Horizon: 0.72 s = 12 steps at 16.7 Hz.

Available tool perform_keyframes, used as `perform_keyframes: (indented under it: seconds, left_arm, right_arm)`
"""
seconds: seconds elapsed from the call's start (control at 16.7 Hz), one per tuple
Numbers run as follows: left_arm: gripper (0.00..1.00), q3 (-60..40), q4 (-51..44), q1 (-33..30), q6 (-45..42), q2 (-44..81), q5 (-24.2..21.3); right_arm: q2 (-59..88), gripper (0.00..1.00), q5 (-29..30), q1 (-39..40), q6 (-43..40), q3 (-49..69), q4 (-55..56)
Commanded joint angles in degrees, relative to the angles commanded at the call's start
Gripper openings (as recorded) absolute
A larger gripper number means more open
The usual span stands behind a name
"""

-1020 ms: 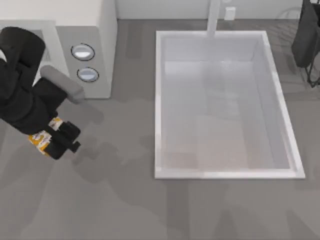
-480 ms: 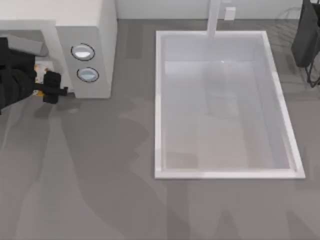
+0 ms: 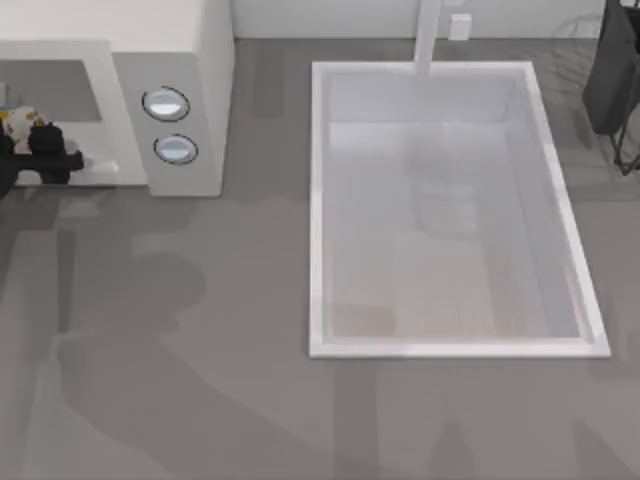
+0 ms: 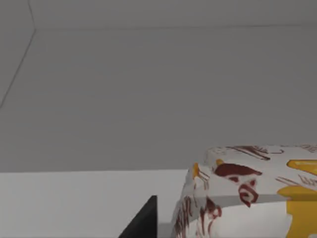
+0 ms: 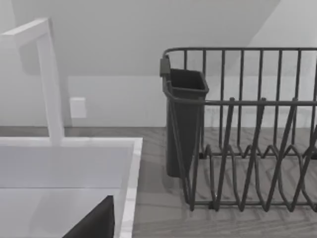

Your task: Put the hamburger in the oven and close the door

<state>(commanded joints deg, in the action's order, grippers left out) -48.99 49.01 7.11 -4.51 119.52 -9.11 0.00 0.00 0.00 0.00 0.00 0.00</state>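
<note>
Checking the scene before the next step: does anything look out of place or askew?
Nothing stands out. The left gripper holds the hamburger at the oven opening; the sink and dish rack sit square.

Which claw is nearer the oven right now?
Left. The left claw sits at the oven cavity mouth, holding the hamburger. The right arm is parked far right, by the dish rack.

The left gripper (image 3: 50, 160) is matte black, blocky, with squared-off edges.
</note>
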Motion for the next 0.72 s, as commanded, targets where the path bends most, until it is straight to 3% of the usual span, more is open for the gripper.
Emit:
perform_keyframes:
  seconds: [0.48,0.72]
  left_arm:
    - [0.0,-0.89,1.02,0.11,0.4,0.62,-0.1]
    - [0.0,-8.52,-1.94,-0.5,0.56,5.44,0.06]
  right_arm:
    - [0.0,1.0,0.0,0.0,0.0,0.0,0.0]
    - [0.0,1.0,0.0,0.0,0.0,0.0,0.0]
